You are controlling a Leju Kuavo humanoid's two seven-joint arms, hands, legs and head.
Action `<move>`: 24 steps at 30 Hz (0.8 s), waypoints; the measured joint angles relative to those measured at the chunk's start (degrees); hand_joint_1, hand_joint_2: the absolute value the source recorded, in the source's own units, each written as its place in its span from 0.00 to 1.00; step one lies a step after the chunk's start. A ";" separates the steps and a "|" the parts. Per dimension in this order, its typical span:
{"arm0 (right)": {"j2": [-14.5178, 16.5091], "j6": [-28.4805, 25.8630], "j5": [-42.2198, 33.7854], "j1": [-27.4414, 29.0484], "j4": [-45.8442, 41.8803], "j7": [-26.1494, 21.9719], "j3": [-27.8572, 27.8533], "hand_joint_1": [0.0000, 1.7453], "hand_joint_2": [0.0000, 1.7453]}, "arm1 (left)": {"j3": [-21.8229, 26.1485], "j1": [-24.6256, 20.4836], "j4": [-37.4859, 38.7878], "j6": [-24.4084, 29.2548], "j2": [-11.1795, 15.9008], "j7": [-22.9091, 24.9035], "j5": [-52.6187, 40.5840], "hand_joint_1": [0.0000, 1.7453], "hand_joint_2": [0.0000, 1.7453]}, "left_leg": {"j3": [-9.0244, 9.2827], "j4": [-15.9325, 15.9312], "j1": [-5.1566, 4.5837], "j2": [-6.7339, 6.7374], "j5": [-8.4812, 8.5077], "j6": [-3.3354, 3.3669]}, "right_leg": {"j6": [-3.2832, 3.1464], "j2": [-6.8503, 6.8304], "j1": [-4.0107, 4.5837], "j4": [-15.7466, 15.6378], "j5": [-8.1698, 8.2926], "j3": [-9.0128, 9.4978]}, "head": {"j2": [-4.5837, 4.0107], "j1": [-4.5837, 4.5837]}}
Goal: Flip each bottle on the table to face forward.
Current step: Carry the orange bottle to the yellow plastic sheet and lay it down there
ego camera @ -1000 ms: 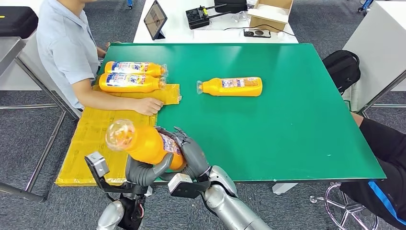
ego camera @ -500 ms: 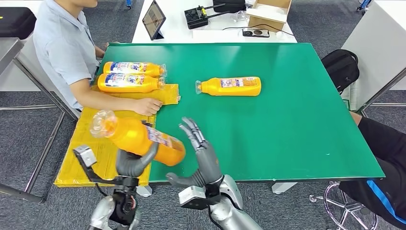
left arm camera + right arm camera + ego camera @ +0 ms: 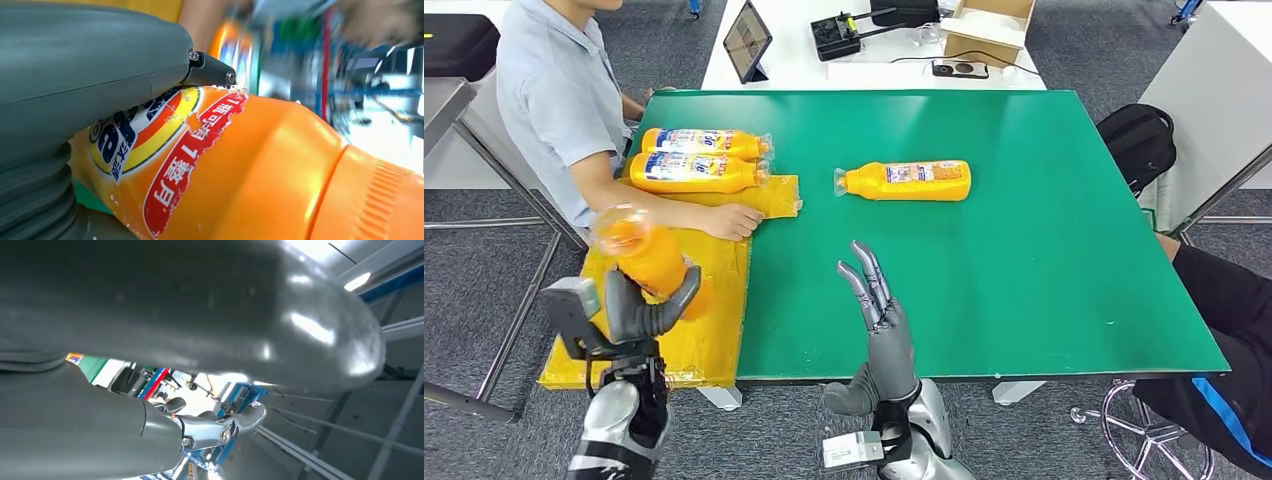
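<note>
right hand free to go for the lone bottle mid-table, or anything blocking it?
Probably yes. The right hand is open, holding nothing, and only bare green table lies between it and the lone bottle. The left hand holds another bottle off to the side.

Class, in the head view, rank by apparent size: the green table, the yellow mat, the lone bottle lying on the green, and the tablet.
1. green table
2. yellow mat
3. lone bottle
4. tablet, though it sits farther away, so this is unsure.

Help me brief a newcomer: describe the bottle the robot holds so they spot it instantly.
Start at the green table, then go to the yellow mat on its left edge. Above it, the left hand grips an orange bottle, the one bottle lifted, not lying flat.
</note>
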 joint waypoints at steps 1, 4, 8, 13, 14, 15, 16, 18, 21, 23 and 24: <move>-0.12 -0.01 -0.38 0.02 -0.26 0.00 0.11 0.00 0.00 | -0.45 -1.26 1.47 2.95 0.62 1.38 -7.62 1.00 1.00 | 0.00 0.00 0.00 -0.01 0.01 -0.01 | 0.00 -0.01 0.00 0.00 0.00 0.00 | 0.00 0.01; -0.46 0.15 -1.43 -0.07 -0.58 0.00 0.80 0.00 0.00 | -2.93 -5.99 7.50 6.89 2.65 7.91 -32.07 1.00 1.00 | 0.01 0.00 0.00 -0.07 0.06 -0.04 | 0.00 -0.03 0.00 0.01 0.00 0.03 | 0.00 0.01; -0.62 1.00 -1.82 -0.41 -0.59 0.00 1.99 0.00 0.00 | -6.92 -12.85 18.22 4.73 4.54 14.96 -52.05 1.00 1.00 | 0.01 0.00 0.00 -0.01 0.10 -0.07 | -0.07 -0.01 0.00 0.02 0.11 0.00 | 0.00 0.02; -0.75 1.73 -2.78 -0.66 -0.59 -0.01 2.94 0.00 0.00 | -10.34 -19.71 29.75 3.55 5.52 17.65 -60.96 1.00 1.00 | -0.01 0.00 0.00 0.04 0.10 -0.07 | -0.13 -0.01 0.00 0.02 0.16 -0.03 | 0.00 -0.01; -0.75 1.86 -3.04 -0.67 -0.59 -0.01 3.05 0.00 0.00 | -10.73 -20.78 31.68 2.81 5.55 17.62 -61.29 1.00 1.00 | -0.01 0.00 0.00 0.04 0.10 -0.07 | -0.13 -0.01 0.00 0.02 0.16 -0.04 | 0.00 -0.01; -0.75 2.01 -3.28 -0.67 -0.59 -0.01 3.12 0.00 0.00 | -11.06 -21.70 33.45 2.08 5.52 17.59 -61.59 1.00 1.00 | -0.01 0.00 0.00 0.04 0.10 -0.07 | -0.13 -0.01 0.01 0.02 0.16 -0.04 | 0.00 0.00; -0.75 2.15 -3.50 -0.67 -0.59 -0.01 3.15 0.00 0.00 | -11.35 -22.50 34.93 1.32 5.46 17.55 -61.81 1.00 1.00 | -0.01 0.00 0.00 0.05 0.10 -0.07 | -0.13 0.00 0.01 0.02 0.16 -0.05 | 0.00 0.00; -0.77 2.42 -3.84 -0.67 -0.59 -0.01 3.16 0.00 0.00 | -11.80 -23.92 37.61 -0.49 5.16 17.58 -61.99 1.00 1.00 | -0.01 0.00 0.00 0.05 0.10 -0.07 | -0.13 -0.01 0.00 0.02 0.16 -0.05 | 0.00 -0.01; -0.80 2.90 -4.09 -0.67 -0.59 0.00 3.16 0.00 0.00 | -12.10 -25.52 40.96 -3.28 4.41 17.72 -61.86 1.00 1.00 | -0.03 0.00 0.00 0.04 0.10 -0.07 | -0.13 -0.01 0.00 0.02 0.16 -0.05 | 0.00 -0.01; -0.80 3.34 -4.38 -0.67 -0.59 0.00 3.15 0.00 0.00 | -12.23 -26.44 42.86 -5.02 3.93 18.11 -61.87 1.00 1.00 | -0.03 0.00 0.00 0.04 0.10 -0.07 | -0.13 -0.01 0.00 0.02 0.16 -0.05 | 0.00 -0.01; -0.80 3.56 -4.55 -0.67 -0.59 -0.01 3.15 0.00 0.00 | -12.34 -26.90 43.76 -5.78 3.75 18.38 -61.92 1.00 1.00 | -0.03 0.00 0.00 0.04 0.10 -0.07 | -0.13 -0.01 0.00 0.02 0.16 -0.05 | 0.00 -0.01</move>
